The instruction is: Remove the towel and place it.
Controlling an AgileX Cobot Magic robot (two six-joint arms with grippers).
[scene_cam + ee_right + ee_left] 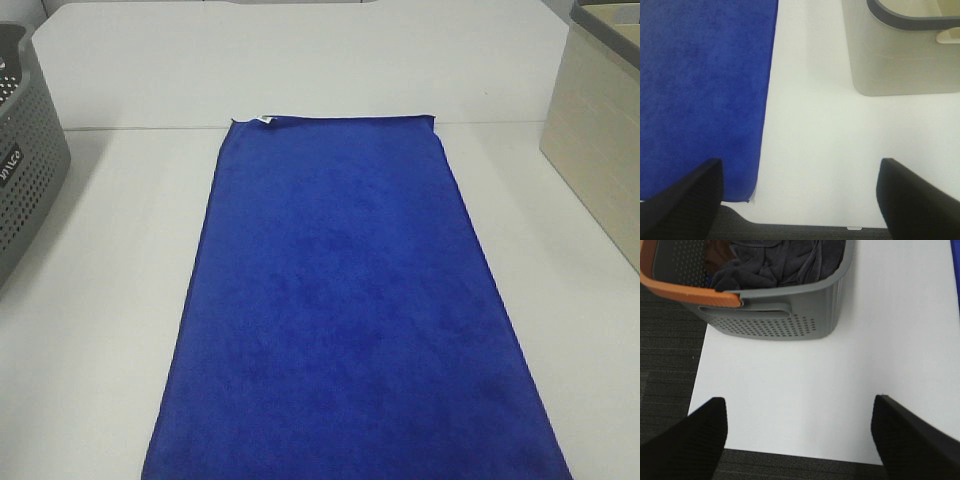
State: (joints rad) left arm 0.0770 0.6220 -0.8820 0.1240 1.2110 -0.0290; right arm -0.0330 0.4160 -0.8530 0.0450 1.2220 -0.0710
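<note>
Edges cut off much of the scene: in the high view the towel runs out of the frame at its near end, the grey basket on the left and the beige bin on the right are each only partly in shot, and neither arm appears there at all. Both wrist views show only the dark fingertips of each claw.

The right claw is released, its two fingers spread wide with nothing between them. It hangs over the near edge of the white table. One finger sits over the towel's near corner, so the cloth lies to that side of the claw and stretches away from it; the beige bin stands ahead on the other side.

The left claw is likewise released and empty, over bare table at the near edge, with the grey basket ahead holding dark clothes. Only a strip of towel shows at the upper right edge of its view.

The towel lies flat in the table's middle, its long axis running from near edge to far edge, white tag at the far left corner.
</note>
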